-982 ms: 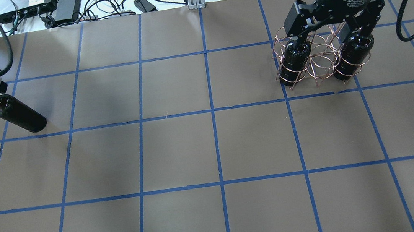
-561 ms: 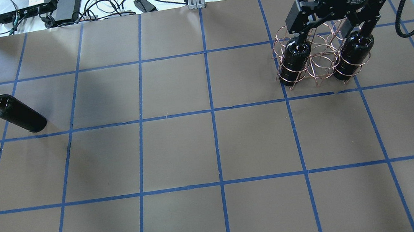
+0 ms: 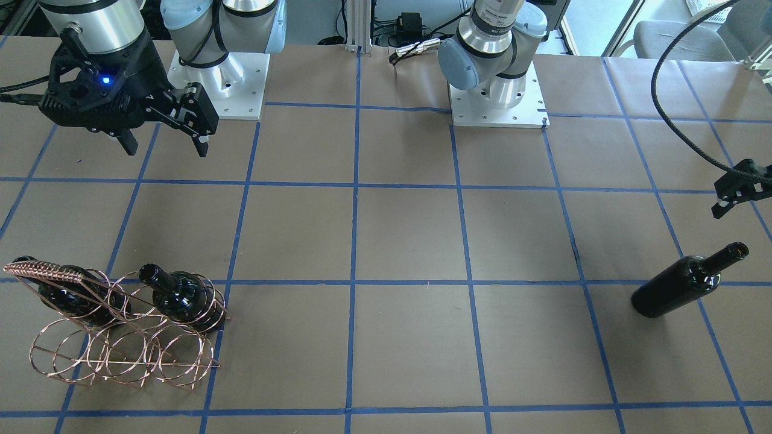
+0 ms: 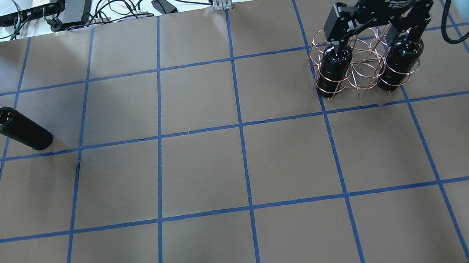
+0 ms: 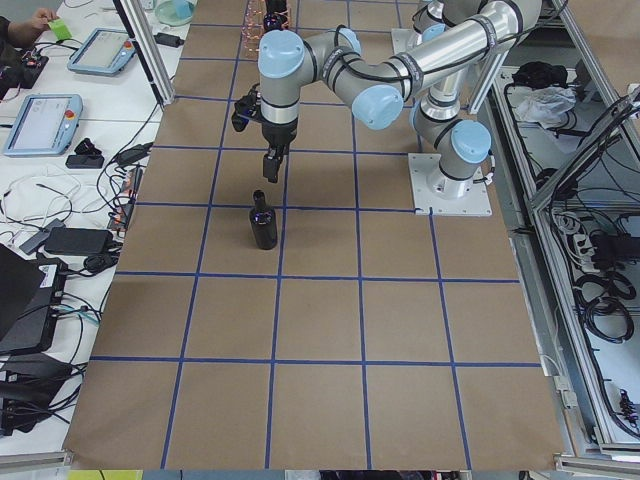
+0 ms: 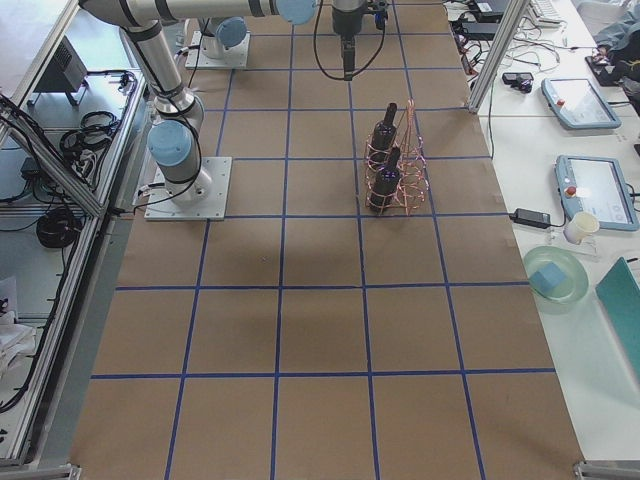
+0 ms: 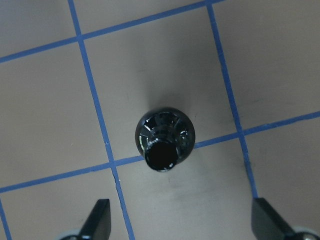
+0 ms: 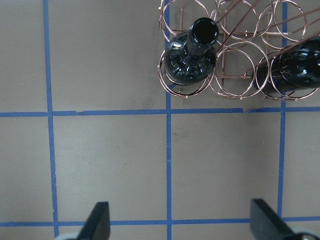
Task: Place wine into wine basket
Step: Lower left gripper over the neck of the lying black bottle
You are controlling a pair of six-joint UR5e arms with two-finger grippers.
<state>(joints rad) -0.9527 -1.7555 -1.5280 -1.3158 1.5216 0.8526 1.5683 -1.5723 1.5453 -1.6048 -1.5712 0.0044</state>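
Observation:
One dark wine bottle [image 4: 20, 128] stands alone on the table at the far left; it also shows in the front view [image 3: 684, 283]. In the left wrist view its mouth [image 7: 162, 141] is straight below. My left gripper [image 7: 182, 222] is open and empty above it, apart from the neck. The copper wine basket [image 4: 362, 65] stands at the right with two more bottles [image 4: 334, 68] [image 4: 401, 61] in its end rings. My right gripper [image 4: 375, 38] is open and empty, raised above the table on the robot's side of the basket [image 8: 240, 50].
The table is brown paper with a blue tape grid [image 4: 240, 126]. Cables and power bricks [image 4: 73, 9] lie beyond the far edge. The two arm bases [image 3: 497, 90] stand at the robot's side. The basket's middle rings [image 3: 120, 355] hold nothing.
My left gripper has moved across and down to just above the lone bottle's neck, leaving the bottle standing. My right gripper has shifted slightly, still open.

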